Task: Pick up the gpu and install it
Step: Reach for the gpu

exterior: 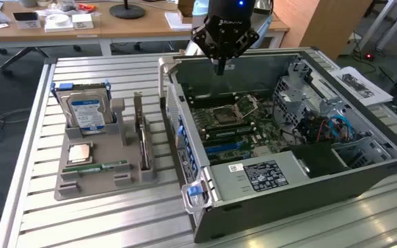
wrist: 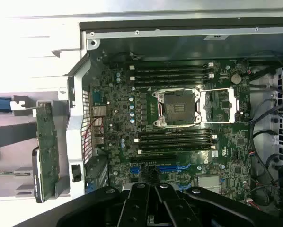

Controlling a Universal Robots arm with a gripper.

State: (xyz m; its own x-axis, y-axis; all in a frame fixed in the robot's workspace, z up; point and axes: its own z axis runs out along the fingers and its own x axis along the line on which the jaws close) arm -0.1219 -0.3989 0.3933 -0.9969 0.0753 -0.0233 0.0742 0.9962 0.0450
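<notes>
A black gripper (exterior: 218, 68) on a Universal Robots arm hangs over the inside of an open computer case (exterior: 309, 199), its fingers drawn together on nothing. In the wrist view the gripper (wrist: 152, 183) points down at the green motherboard (wrist: 122, 118), above the blue expansion slots (wrist: 172, 168) and near the open processor socket (wrist: 179, 106). The gpu (exterior: 143, 142) is not in the machine. It stands on its long edge in a slot of a grey holder tray (exterior: 95, 187), just beside the case on the exterior view's left and well apart from the gripper. The wrist view catches the same card as a narrow green strip (wrist: 49, 151) outside the case's perforated wall. Other parts share the tray: a blue-labelled hard drive (exterior: 88, 113) upright at the far end, a processor chip (exterior: 80, 152) lying flat, and a green RAM stick (exterior: 105, 167) near it. Tray and case both rest on a slatted metal table (exterior: 102, 219).
</notes>
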